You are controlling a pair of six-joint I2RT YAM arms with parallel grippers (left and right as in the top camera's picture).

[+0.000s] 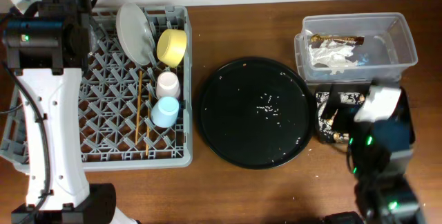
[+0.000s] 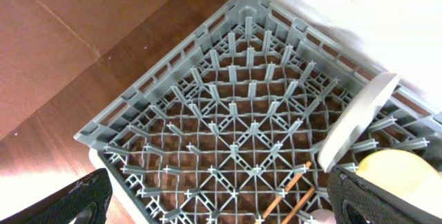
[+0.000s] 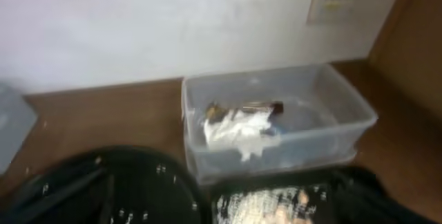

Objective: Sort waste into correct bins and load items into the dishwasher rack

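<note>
The grey dishwasher rack [image 1: 103, 156] on the left holds the upright grey plate [image 1: 132, 34], yellow bowl [image 1: 172, 46], pink cup [image 1: 168, 84], blue cup [image 1: 165, 111] and chopsticks [image 1: 140, 106]. My left gripper [image 2: 221, 207] hangs open and empty above the rack's far part [image 2: 173, 65]. The clear tub [image 1: 407, 44] holds white tissue [image 1: 333, 57] and the brown wrapper [image 1: 336, 40]. The shallow black tray [image 1: 324, 99] in front of it holds food scraps with rice [image 3: 273, 207]. My right gripper [image 1: 343, 118] hovers over that tray, blurred, jaws apart and empty.
The large round black tray [image 1: 228, 113] lies mid-table with a few rice grains [image 1: 268, 101] on it. My right arm covers much of the shallow black tray. A white wall runs along the table's far edge.
</note>
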